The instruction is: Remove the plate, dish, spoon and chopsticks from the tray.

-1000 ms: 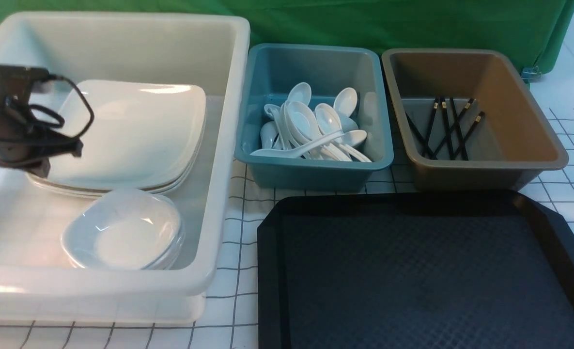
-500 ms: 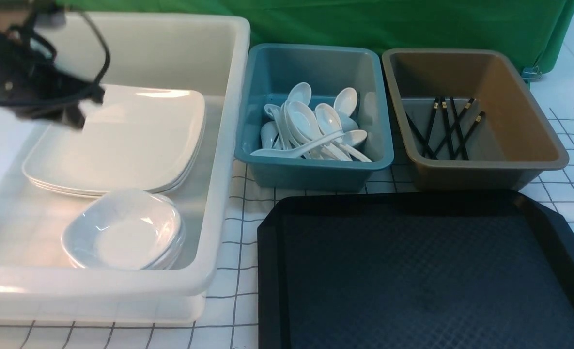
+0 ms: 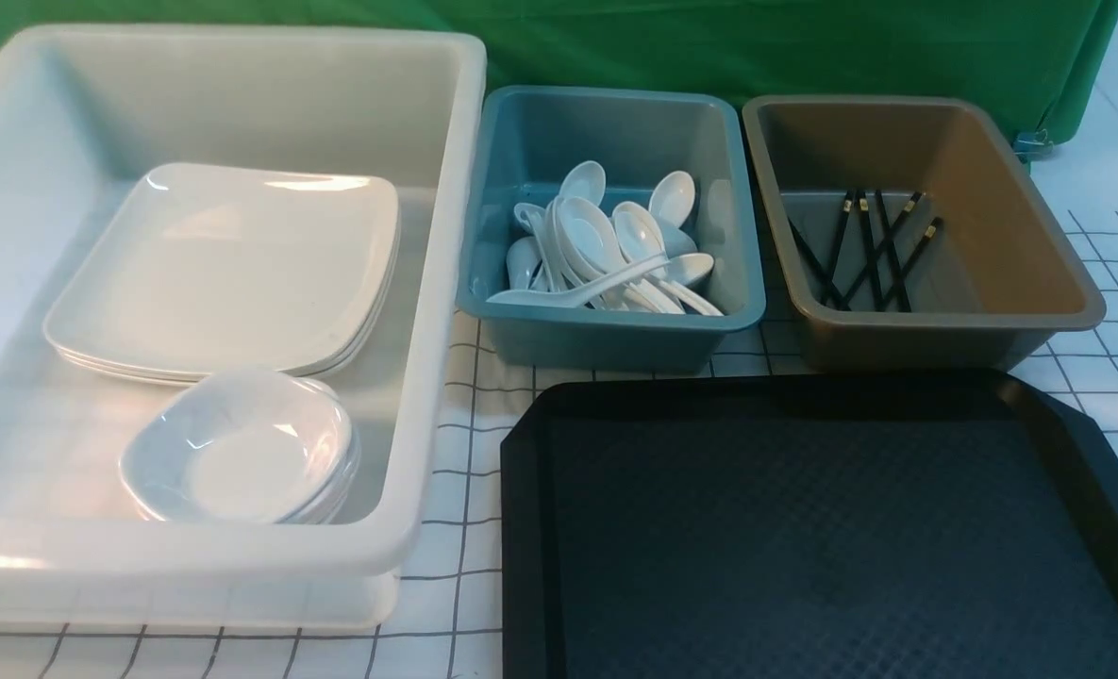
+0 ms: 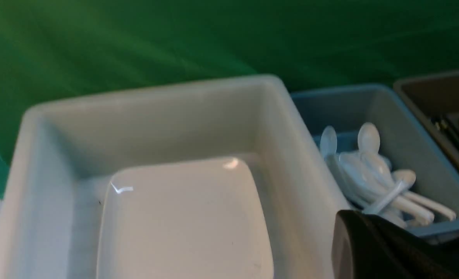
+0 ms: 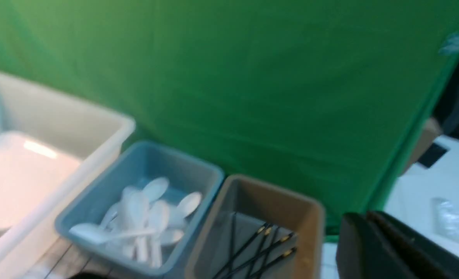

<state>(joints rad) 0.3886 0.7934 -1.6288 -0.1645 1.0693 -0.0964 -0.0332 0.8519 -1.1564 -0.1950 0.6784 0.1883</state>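
Observation:
The black tray (image 3: pixel 823 538) lies bare at the front right. A stack of white square plates (image 3: pixel 224 269) and a stack of small white dishes (image 3: pixel 242 448) sit in the white tub (image 3: pixel 441 283). Several white spoons (image 3: pixel 606 250) lie in the teal tub (image 3: pixel 615 339). Black chopsticks (image 3: pixel 865 250) lie in the brown tub (image 3: pixel 945 335). Neither gripper shows in the front view. My left gripper (image 4: pixel 343 224) is shut and empty, high in the air. My right gripper (image 5: pixel 363 219) is shut and empty, high above the table.
The three tubs stand in a row at the back before a green curtain (image 3: pixel 757 47). A white gridded cloth (image 3: pixel 469 453) covers the table. The tray's front edge runs out of the front view.
My left arm has risen from over the plates in the white tub and gone up and left out of the front view. The plates and dishes have not moved.

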